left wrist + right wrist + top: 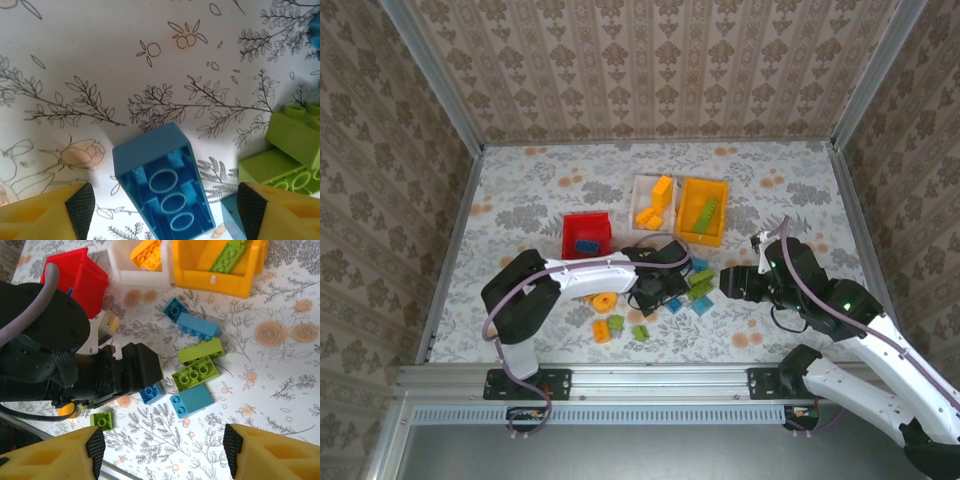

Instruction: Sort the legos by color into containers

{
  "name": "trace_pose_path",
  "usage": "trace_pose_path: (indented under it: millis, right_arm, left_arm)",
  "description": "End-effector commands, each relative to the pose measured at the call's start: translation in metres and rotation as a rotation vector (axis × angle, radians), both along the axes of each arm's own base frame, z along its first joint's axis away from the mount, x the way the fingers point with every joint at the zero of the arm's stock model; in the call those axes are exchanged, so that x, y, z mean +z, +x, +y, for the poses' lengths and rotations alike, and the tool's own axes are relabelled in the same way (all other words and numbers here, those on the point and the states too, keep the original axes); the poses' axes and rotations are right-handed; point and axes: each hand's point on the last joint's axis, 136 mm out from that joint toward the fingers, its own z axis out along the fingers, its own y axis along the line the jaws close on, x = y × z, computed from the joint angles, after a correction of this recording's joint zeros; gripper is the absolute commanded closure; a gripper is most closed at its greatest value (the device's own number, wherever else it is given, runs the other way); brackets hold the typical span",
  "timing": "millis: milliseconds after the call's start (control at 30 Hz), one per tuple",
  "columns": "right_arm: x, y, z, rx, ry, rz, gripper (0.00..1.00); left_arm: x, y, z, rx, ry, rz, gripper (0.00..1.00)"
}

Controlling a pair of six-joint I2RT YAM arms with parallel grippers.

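Note:
Loose legos lie at the table's front middle: a green brick (701,283), blue ones (702,305), a round orange piece (604,301). My left gripper (655,295) is low over them and open. In its wrist view its pads (80,207) stand wide either side of a blue brick (165,185) lying underside up, apart from it. My right gripper (725,282) hovers open (164,445) above bare cloth, with a blue brick (191,401) and a green brick (195,372) beyond it. The red bin (586,235) holds a blue brick, the white bin (653,203) orange ones, the yellow bin (703,212) a green one.
Two green bricks (290,155) lie just right of the left gripper's right finger. The left arm's black wrist (125,372) sits just left of the right gripper. An orange brick (602,329) and small green bricks (640,332) lie near the front rail. Patterned walls enclose the table.

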Motion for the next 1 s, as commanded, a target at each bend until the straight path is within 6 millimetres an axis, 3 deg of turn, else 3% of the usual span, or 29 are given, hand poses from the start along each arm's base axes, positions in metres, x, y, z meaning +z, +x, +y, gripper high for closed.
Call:
trace_pose_path:
  millis: [0, 233, 333, 433, 533, 700, 833, 967]
  right_arm:
    - [-0.010, -0.006, 0.002, 0.003, 0.019, 0.043, 0.33]
    - [-0.013, -0.007, 0.001, -0.008, 0.025, 0.047, 0.33]
    - [-0.015, -0.007, 0.001, -0.010, 0.028, 0.048, 0.33]
    - [-0.016, -0.007, 0.003, -0.009, 0.034, 0.048, 0.34]
    - [-0.015, -0.005, 0.007, 0.007, 0.047, 0.040, 0.35]
    - [-0.011, -0.003, 0.038, 0.129, 0.051, -0.014, 0.37]
    - [-0.006, -0.002, 0.075, 0.228, 0.057, -0.054, 0.37]
    - [0.003, 0.004, 0.110, 0.286, 0.080, -0.095, 0.36]
  left_arm:
    - [0.007, 0.012, -0.008, 0.040, -0.015, -0.015, 0.22]
    - [-0.021, 0.008, -0.005, 0.074, -0.004, 0.040, 0.53]
    - [-0.016, 0.011, -0.004, 0.063, 0.003, 0.018, 0.58]
    - [0.004, 0.019, 0.006, 0.048, 0.030, -0.059, 0.70]
    - [0.042, 0.028, 0.032, 0.034, 0.091, -0.177, 0.75]
    - [0.098, 0.030, 0.106, 0.010, 0.221, -0.325, 0.78]
    - [0.121, 0.037, 0.164, -0.036, 0.322, -0.374, 0.78]
    - [0.119, 0.058, 0.199, -0.076, 0.339, -0.346, 0.77]
